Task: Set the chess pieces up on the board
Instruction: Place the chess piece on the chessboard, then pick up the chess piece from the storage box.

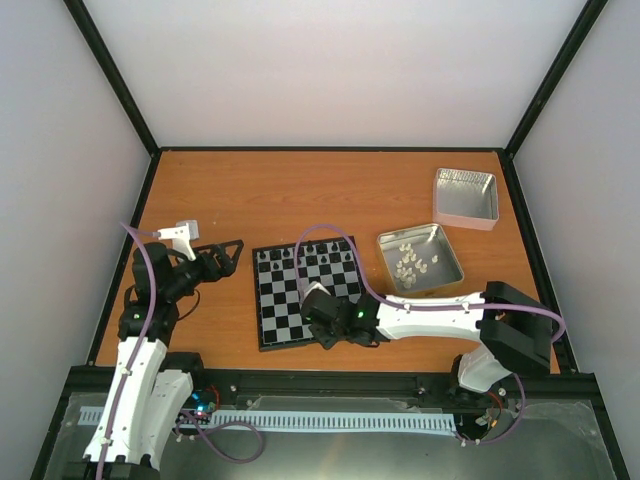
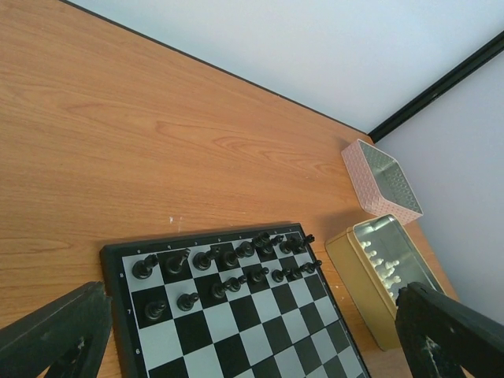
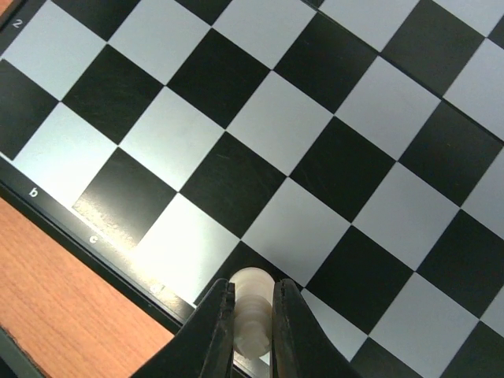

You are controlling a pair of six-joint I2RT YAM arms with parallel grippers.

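Observation:
The board (image 1: 283, 322) lies at the table's middle, with black figures on its two far rows (image 2: 228, 272). My right gripper (image 1: 322, 318) reaches over the board's near part. In the right wrist view it (image 3: 253, 287) is shut on a cream-white chess piece (image 3: 253, 323), held upright over a black square in the row by the board's near edge (image 3: 102, 236). More cream-white pieces (image 1: 413, 260) lie in a silver tin; they also show in the left wrist view (image 2: 384, 268). My left gripper (image 1: 232, 257) is open and empty above the table, left of the board (image 2: 114, 260).
The silver tin (image 1: 445, 272) holding the white pieces stands just right of the board. A second, empty tin (image 1: 466, 196) stands at the back right, and also shows in the left wrist view (image 2: 370, 189). White walls close the table on three sides.

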